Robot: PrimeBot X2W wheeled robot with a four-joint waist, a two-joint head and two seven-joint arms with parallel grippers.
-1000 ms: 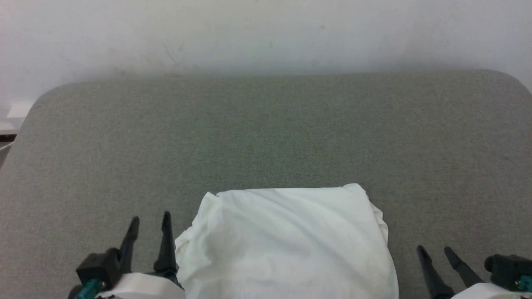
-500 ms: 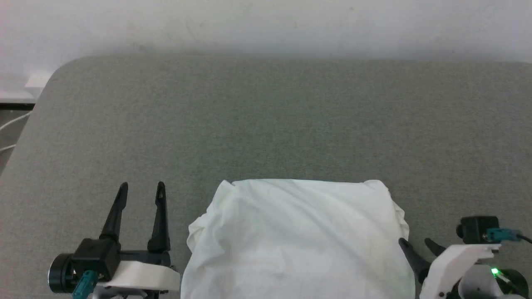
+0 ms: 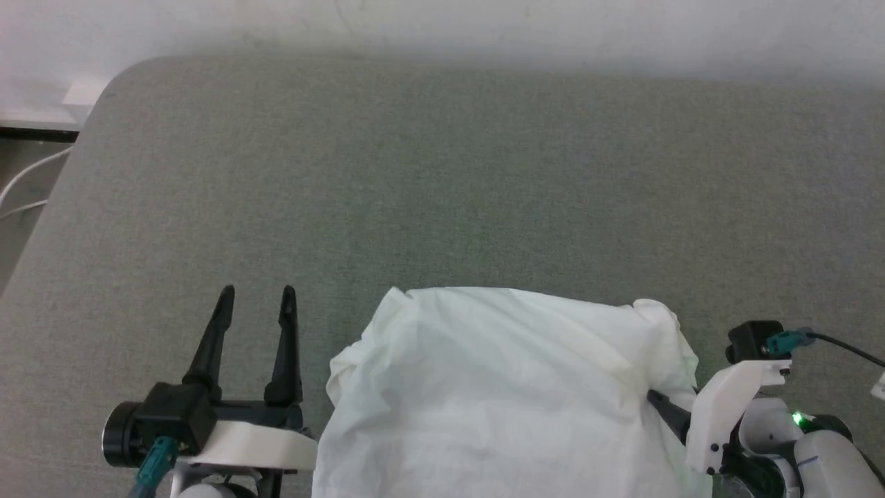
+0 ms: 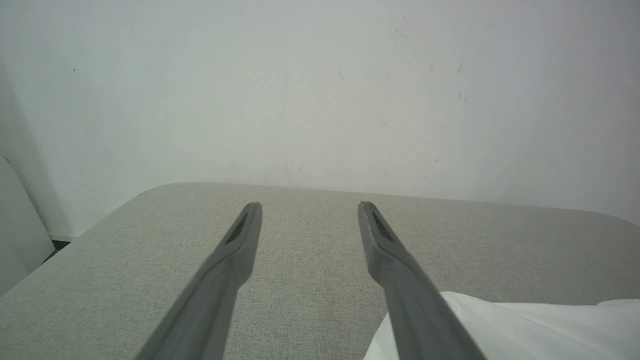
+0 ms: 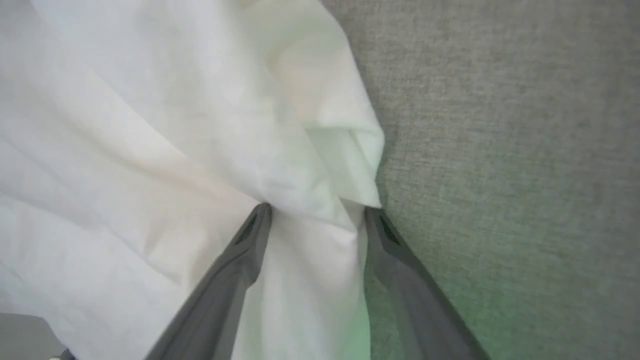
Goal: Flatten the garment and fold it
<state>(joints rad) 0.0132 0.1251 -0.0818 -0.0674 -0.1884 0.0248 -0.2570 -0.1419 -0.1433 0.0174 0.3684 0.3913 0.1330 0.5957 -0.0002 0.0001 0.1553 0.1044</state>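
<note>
The garment (image 3: pixel 505 387) is a white folded bundle lying at the near middle of the grey padded table (image 3: pixel 442 180). My left gripper (image 3: pixel 257 290) stands open just left of it, fingers pointing away from me, nothing between them; in the left wrist view the left gripper (image 4: pixel 310 205) hovers over bare padding with the garment (image 4: pixel 525 325) at the lower right. My right gripper (image 3: pixel 657 401) is at the garment's right edge. In the right wrist view the right gripper (image 5: pixel 318 210) is open, its fingers straddling a bunched fold of the garment (image 5: pixel 175 125).
A white wall (image 3: pixel 442 21) rises behind the table's far edge. The table's rounded left corner (image 3: pixel 104 90) drops to a floor with a white cable (image 3: pixel 28 180). Bare padding stretches beyond and beside the garment.
The head camera has tilted and shifted. The right gripper has swung inward from beside the garment onto its right edge, which now bunches up between its fingers. The left gripper stays open beside the garment.
</note>
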